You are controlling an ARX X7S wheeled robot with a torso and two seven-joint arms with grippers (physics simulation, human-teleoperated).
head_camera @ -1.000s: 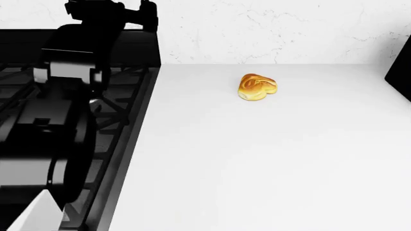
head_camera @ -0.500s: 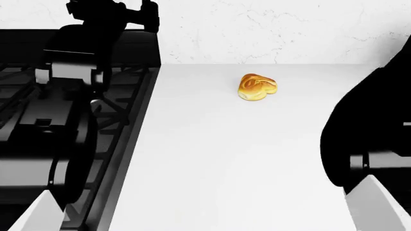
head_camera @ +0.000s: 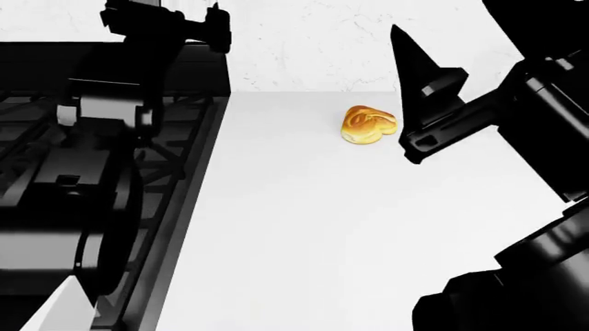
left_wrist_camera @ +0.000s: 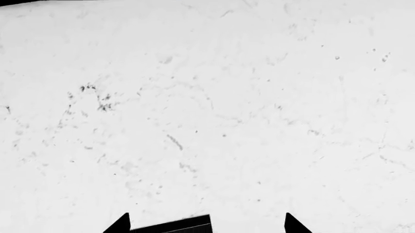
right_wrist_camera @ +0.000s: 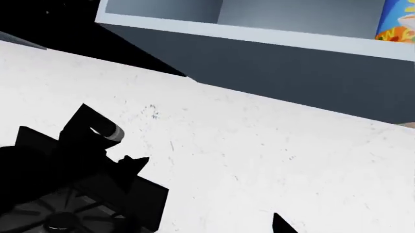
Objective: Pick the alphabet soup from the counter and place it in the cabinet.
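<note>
The alphabet soup [right_wrist_camera: 397,22] sits on the open cabinet [right_wrist_camera: 272,39] shelf, seen only at the right wrist view's edge. A bread roll [head_camera: 370,125] lies on the counter [head_camera: 322,227], beside the right gripper [head_camera: 418,76], whose spread I cannot tell. The left gripper [left_wrist_camera: 207,224] shows tips parted, empty, facing the marbled wall [left_wrist_camera: 207,107] above the stove [head_camera: 175,138].

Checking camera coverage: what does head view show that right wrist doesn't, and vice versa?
Head only: bread roll on the counter, and the right gripper raised beside it; whether that gripper is open or shut can't be told.
Right wrist only: open cabinet overhead, with a can on its shelf at the frame edge, blue label with an orange-yellow band.
Both: white marbled wall, black stove, left gripper.
</note>
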